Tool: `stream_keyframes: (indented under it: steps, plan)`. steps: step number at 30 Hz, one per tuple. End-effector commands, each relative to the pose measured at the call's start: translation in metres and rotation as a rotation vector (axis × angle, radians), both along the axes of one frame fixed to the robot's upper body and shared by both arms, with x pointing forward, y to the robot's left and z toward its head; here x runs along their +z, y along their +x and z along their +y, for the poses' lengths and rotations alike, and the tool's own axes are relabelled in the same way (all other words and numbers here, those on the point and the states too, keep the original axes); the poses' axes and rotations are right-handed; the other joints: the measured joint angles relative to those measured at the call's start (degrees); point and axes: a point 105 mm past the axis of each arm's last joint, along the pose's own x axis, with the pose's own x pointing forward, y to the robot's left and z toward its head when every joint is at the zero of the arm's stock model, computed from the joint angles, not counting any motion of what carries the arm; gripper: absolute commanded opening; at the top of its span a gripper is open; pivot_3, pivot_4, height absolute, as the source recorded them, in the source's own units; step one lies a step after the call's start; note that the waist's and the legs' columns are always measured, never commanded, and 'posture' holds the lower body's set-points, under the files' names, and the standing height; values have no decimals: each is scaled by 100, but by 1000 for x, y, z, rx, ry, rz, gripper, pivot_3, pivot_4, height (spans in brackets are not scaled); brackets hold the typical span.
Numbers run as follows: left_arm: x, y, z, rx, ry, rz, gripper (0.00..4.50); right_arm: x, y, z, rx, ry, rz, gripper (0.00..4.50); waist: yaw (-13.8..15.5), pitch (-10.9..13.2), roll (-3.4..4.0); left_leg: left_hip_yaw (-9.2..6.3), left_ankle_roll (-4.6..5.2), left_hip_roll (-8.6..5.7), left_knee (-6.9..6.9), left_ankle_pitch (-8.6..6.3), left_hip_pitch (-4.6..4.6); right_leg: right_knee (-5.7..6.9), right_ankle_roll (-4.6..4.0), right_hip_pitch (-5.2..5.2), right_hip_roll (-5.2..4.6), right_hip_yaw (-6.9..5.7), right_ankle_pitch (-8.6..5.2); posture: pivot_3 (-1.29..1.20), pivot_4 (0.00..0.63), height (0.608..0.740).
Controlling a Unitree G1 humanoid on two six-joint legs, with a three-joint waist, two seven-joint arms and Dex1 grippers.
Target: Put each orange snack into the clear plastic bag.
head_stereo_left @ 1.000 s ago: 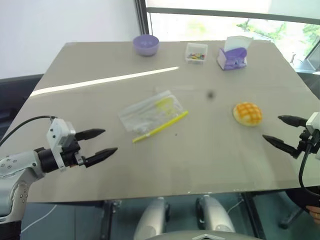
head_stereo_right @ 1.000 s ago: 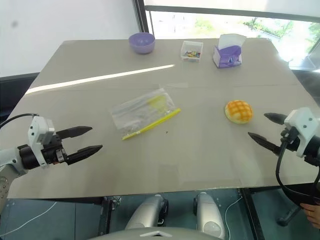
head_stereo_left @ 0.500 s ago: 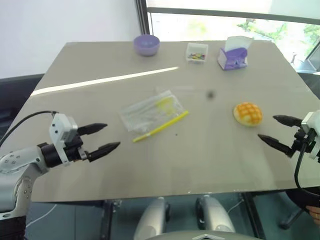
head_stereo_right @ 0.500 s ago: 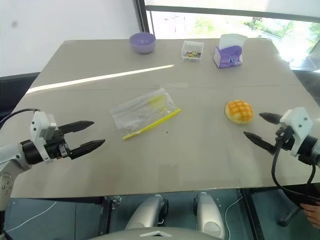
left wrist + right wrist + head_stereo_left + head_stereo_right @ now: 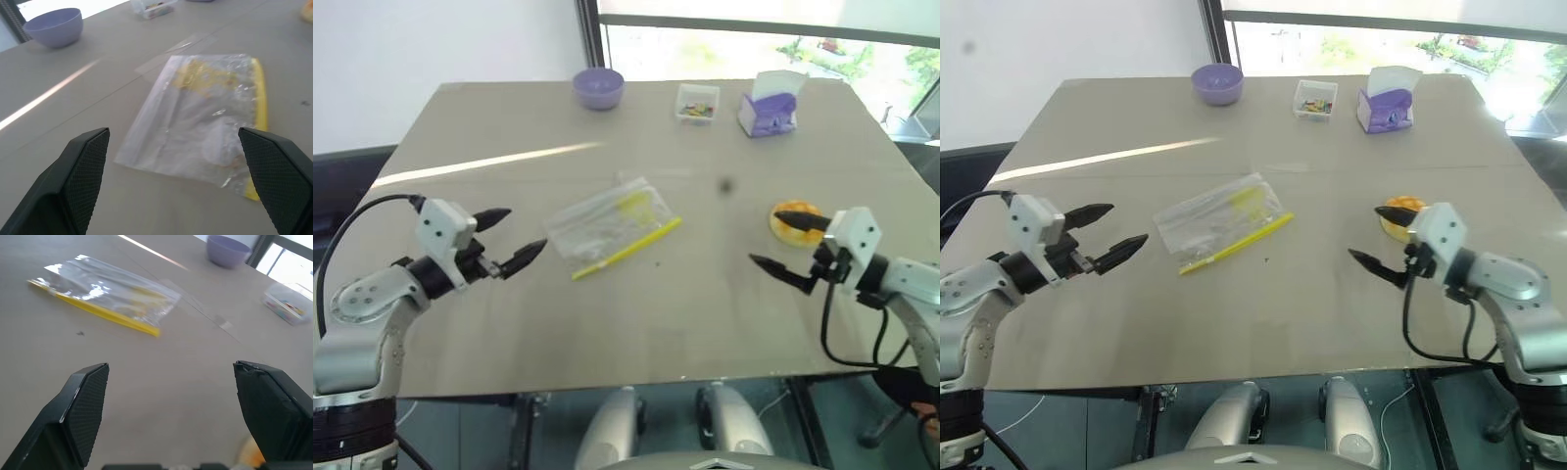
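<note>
The orange snack (image 5: pixel 787 231), a domed bun with a grid top, sits on the table at the right. My right gripper (image 5: pixel 764 233) is open just left of it, with its far finger reaching across the bun's top; nothing is between the fingers. The clear plastic bag (image 5: pixel 607 220) lies flat at the table's middle, its yellow strip (image 5: pixel 628 248) along the near edge. My left gripper (image 5: pixel 528 227) is open just left of the bag, above the table and pointing at it. The bag (image 5: pixel 205 122) lies ahead between the left fingers, and the right wrist view also shows the bag (image 5: pixel 107 293).
A purple bowl (image 5: pixel 599 86), a small clear box of colourful bits (image 5: pixel 697 103) and a purple tissue box (image 5: pixel 769 108) stand along the table's far edge. The grey table (image 5: pixel 656 323) stretches far ahead of both arms.
My right gripper has swung left from the table's right edge to beside the bun. My left gripper has moved forward, closer to the bag. Bun and bag have not moved.
</note>
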Motion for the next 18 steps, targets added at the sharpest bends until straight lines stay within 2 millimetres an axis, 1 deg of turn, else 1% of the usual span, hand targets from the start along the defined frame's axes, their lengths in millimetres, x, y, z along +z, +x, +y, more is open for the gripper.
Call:
stream_keyframes:
  steps: [1, 3, 5, 7, 9, 11, 13, 15, 18]
  plan:
    - [1, 4, 7, 46, 183, -75, 4467, 13, -3, 29, 92, 23, -80, 4322, 7, 0, 0, 0, 0, 0, 0, 0, 0, 0, 0, 0, 0, 0, 0, 0, 150, 740]
    - [0, 7, 8, 52, 188, -78, 4467, 14, -1, 39, 114, 36, -88, 4322, 9, 0, 0, -3, 0, -2, -4, 0, -5, -5, 0, -6, -2, -2, 0, 0, 150, 740]
    - [-3, 10, 6, 50, 104, -31, 4467, 12, 1, 49, 131, 41, -94, 4322, 20, 0, 0, -6, -1, -3, -5, 0, -6, -5, -1, -6, -4, -5, 0, 0, 150, 740]
    - [-7, 10, -1, 73, -101, 97, 4467, 11, 2, 57, 146, 48, -98, 4322, 27, 0, 0, -12, -1, -4, -4, 0, -9, -6, -1, -7, -5, -11, 0, 0, 150, 740]
    - [-17, 6, -3, 136, -152, 228, 4467, 11, 2, 61, 153, 60, -97, 4322, 15, 1, -1, -18, 0, -8, -4, 0, -10, -4, 0, -7, -4, -17, 1, 0, 150, 740]
    - [-22, -3, -16, 102, -342, 434, 4467, 10, 2, 64, 155, 66, -92, 4322, -4, 1, -2, -21, 0, -13, -4, 0, -11, -1, 1, -8, -1, -18, 1, 0, 150, 740]
    - [-23, -12, -28, 55, -471, 601, 4467, 9, 2, 66, 148, 71, -91, 4322, -9, 2, -2, -25, 0, -18, -3, 0, -9, 15, 2, -13, 10, -20, 0, 0, 150, 740]
    - [-28, -14, -28, 93, -579, 761, 4467, 9, 3, 66, 137, 75, -91, 4322, -3, 2, -2, -30, -1, -20, -2, 0, -8, 21, 2, -13, 14, -25, 0, 0, 150, 740]
    - [-28, -11, -30, 105, -693, 876, 4467, 8, 3, 66, 120, 83, -94, 4322, -16, 1, -2, -37, -3, -24, 5, 2, 0, 37, 2, -8, 21, -29, -1, 0, 150, 740]
